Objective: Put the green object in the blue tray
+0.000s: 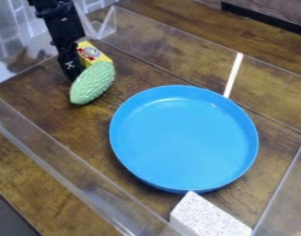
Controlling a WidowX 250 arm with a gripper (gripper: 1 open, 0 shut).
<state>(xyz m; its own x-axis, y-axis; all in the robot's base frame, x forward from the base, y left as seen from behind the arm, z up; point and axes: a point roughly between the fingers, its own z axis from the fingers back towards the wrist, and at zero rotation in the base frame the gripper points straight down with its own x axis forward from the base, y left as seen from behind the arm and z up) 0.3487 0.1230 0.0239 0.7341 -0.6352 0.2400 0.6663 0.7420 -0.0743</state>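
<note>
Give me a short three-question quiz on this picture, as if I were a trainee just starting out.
1. True or false: the green object is lying in the blue tray.
2. Which thing sits nearest the edge of the blue tray: the yellow block, the green object or the white speckled block?
3. Fill in the blank: the green object lies on the brown wooden ______.

Key: 1. False; it lies outside the tray. 2. The white speckled block. 3. Table.
</note>
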